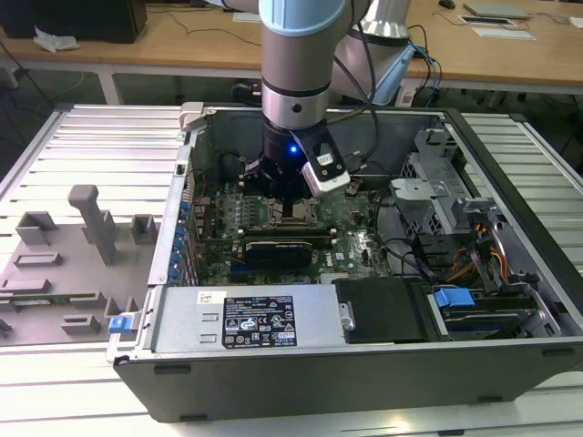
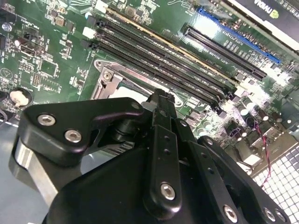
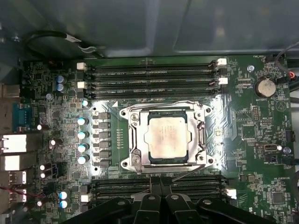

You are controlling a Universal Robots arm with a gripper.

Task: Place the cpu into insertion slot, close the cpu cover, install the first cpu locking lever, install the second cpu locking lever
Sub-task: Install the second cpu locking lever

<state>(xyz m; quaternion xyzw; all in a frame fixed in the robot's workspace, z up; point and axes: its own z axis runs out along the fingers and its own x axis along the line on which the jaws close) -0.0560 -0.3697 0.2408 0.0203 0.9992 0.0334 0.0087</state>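
PC case (image 1: pixel 383 364) is sitting mid-bench. End effector (image 2: pixel 161 100) is hovering just beside the insertion slot (image 3: pixel 135 161), fingers pinched together, empty. Cpu (image 3: pixel 167 137) is lying seated, cpu cover (image 3: pixel 202 135) down. Levers: thin, springy; I'd be pushing near their tips.

My cpu (image 3: pixel 167 137), a flat square chip with a dull silver-grey top, lies level inside the insertion slot (image 3: pixel 134 138), the square socket with a shiny metal rim set in the green circuit board between two banks of long black memory slots. The cpu cover (image 3: pixel 201 135), a thin silver frame with a large square window, lies flat down over the chip, so the grey top shows through its opening in the first wrist view. In the exterior view the slot (image 1: pixel 293 211) sits in the middle of the board inside the open case, directly beneath my wrist.
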